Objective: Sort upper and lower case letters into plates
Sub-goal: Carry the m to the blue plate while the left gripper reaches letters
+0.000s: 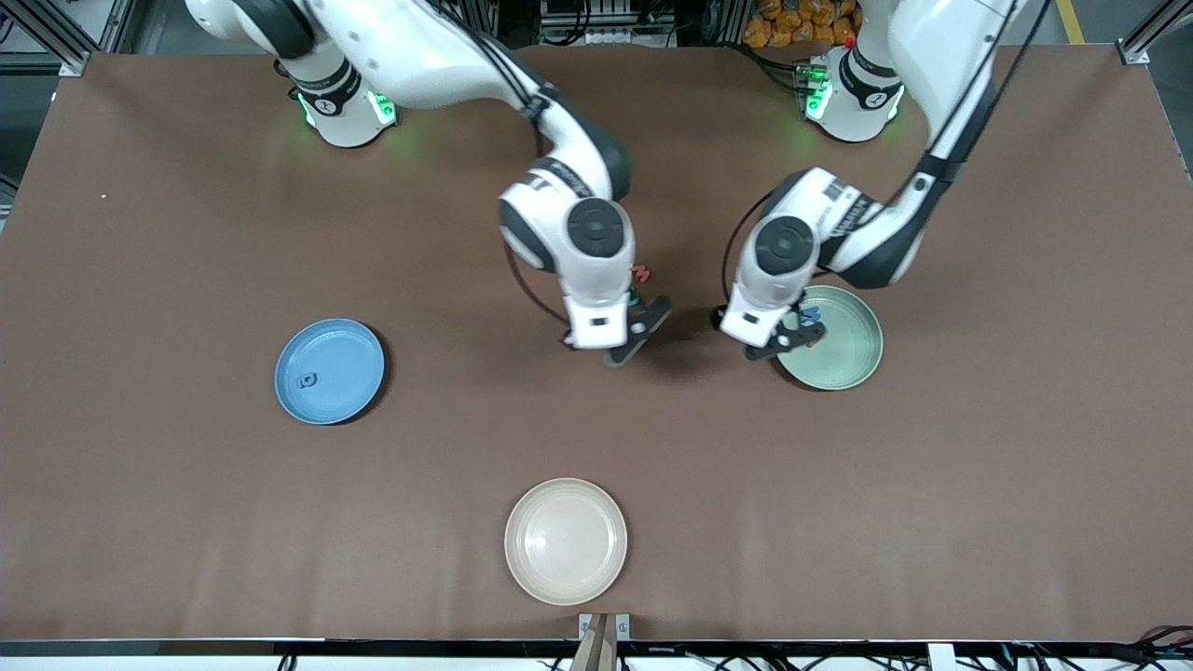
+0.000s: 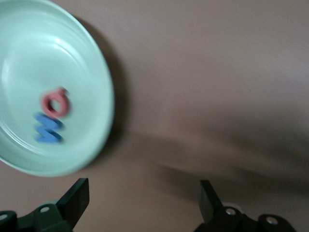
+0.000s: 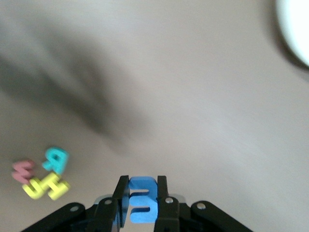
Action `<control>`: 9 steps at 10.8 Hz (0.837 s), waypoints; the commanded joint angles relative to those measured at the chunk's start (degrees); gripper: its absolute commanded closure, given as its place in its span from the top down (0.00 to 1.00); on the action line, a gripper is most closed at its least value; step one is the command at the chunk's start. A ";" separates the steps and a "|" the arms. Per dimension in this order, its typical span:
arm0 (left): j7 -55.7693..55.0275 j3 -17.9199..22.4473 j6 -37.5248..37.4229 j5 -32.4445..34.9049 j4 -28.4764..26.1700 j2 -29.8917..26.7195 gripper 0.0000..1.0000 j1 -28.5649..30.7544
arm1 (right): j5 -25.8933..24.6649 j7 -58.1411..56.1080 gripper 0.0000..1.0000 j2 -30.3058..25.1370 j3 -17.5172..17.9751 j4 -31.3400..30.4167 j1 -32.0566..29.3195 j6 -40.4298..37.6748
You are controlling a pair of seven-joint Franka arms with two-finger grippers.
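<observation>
Two letters, red (image 2: 54,102) and blue (image 2: 48,128), are seen in the mint plate (image 2: 91,63) beside the spread left gripper (image 2: 143,203); a blue letter (image 3: 143,199) is pinched by the right gripper (image 3: 142,195), hidden from the front.

The wide brown matte table (image 1: 186,522) had three round shallow plates sitting straight on it. A blue plate (image 1: 329,371) was toward the right arm's end, a pale mint green plate (image 1: 843,347) toward the left arm's end, and a cream-white plate (image 1: 566,540) sat close to the middle of the table's front-camera edge. Around the table's middle lay a small bunch of flat foam letters: a pink one (image 3: 22,170), a teal one (image 3: 56,160) and two yellow ones (image 3: 46,186), all crowded together and touching.
</observation>
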 commanded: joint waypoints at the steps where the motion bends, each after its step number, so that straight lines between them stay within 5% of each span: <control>1: -6.86 0.00 2.12 -1.32 1.76 2.37 1.00 -4.26 | 1.19 -0.19 0.00 -14.93 0.58 -17.63 -8.79 -0.92; 5: -15.72 -0.43 5.80 -1.84 1.07 4.92 1.00 -8.48 | 1.45 0.07 0.00 -18.93 0.58 -22.41 -23.99 -11.30; 9: -24.80 -1.05 11.34 -2.55 -1.30 7.21 1.00 -12.00 | 1.45 0.07 0.00 -16.29 0.40 -28.55 -33.43 -6.50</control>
